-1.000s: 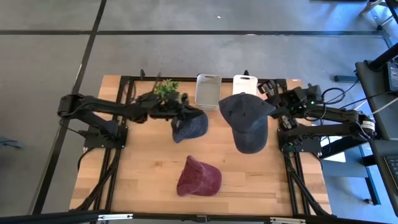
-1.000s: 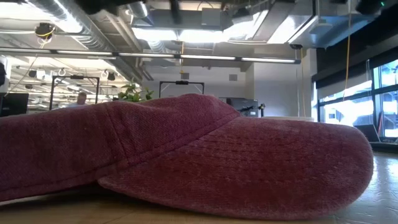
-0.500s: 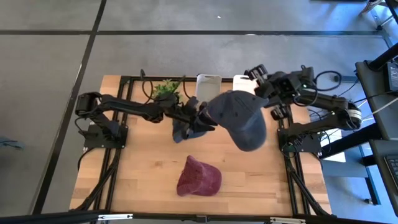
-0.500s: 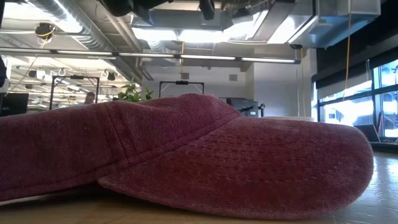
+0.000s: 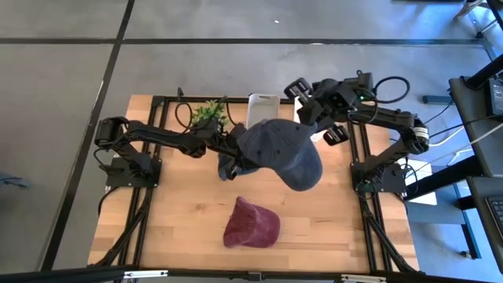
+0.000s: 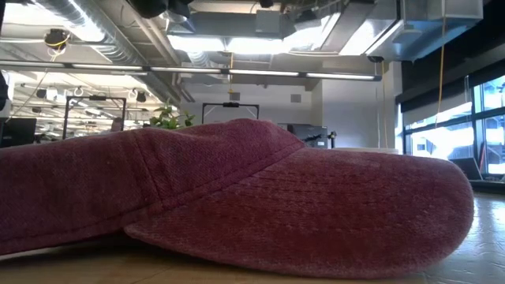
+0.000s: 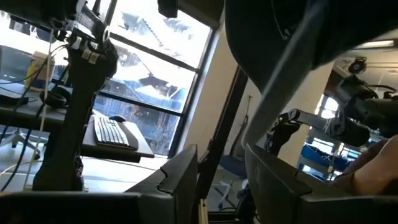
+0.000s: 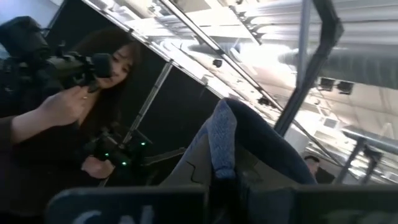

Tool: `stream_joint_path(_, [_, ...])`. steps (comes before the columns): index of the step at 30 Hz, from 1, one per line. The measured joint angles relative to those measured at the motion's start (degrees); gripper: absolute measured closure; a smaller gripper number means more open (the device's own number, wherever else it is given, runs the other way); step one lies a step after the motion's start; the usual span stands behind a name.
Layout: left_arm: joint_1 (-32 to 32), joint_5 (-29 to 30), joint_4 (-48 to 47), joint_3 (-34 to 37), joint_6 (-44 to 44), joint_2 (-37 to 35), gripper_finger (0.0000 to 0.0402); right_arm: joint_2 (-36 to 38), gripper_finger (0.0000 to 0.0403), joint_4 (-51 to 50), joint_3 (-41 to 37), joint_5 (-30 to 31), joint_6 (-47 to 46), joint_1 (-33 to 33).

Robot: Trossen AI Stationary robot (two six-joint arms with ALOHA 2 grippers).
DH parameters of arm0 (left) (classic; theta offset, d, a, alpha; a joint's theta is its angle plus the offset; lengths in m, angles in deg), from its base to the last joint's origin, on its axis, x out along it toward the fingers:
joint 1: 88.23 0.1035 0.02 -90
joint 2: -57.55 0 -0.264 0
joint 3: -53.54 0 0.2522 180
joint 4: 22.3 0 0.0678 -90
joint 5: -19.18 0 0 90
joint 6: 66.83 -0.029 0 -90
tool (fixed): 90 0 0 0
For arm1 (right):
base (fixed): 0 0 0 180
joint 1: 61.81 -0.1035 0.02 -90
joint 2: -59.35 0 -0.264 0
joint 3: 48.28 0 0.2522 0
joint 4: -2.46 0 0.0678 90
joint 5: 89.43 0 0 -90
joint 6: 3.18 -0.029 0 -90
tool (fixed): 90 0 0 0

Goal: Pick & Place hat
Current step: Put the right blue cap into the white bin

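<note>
Two end effectors work mid-table: right end effector (image 5: 314,118) pinches the blue-grey denim cap (image 5: 283,151) aloft over the wooden table (image 5: 173,220), left end effector (image 5: 236,153) state unclear beneath it, so carry level, clear of the maroon knit cap (image 5: 251,223).

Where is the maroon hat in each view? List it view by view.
High view: maroon hat, low centre of the wooden table.
Low view: fills nearly the whole picture.
Left wrist view: not in it.
Right wrist view: not in it.
Landmark: green plant, high view's far table edge; behind the hat in the low view.
</note>
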Motion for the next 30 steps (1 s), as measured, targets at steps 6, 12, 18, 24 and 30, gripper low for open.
stream_joint_path(6, [-1.6, -0.48, 2.39, 0.02, -1.29, 0.04, 0.027, -1.63, 0.0385, 0.01, 2.04, -0.56, 0.14, -1.07])
stream_joint_path(12, [-3.19, -0.44, 4.48, 0.04, -3.93, 0.0, 0.027, -1.74, 0.0385, 0.04, 2.07, -0.54, 0.29, -1.12])
stream_joint_path(18, [-3.66, -0.2, 6.78, 0.04, -4.02, -0.04, 0.027, -1.74, 0.0385, -0.05, 2.05, -0.51, 0.86, -1.12])
stream_joint_path(24, [-3.66, 0.02, 6.91, 0.04, -4.31, -0.04, 0.027, -1.74, 0.0385, -3.08, 2.05, -1.15, 1.84, -1.09])
stream_joint_path(30, [-3.66, 0.02, 7.01, 0.04, -4.33, -0.04, 0.0274, -1.74, 0.0385, -4.59, 2.05, -2.21, 1.53, -0.5])
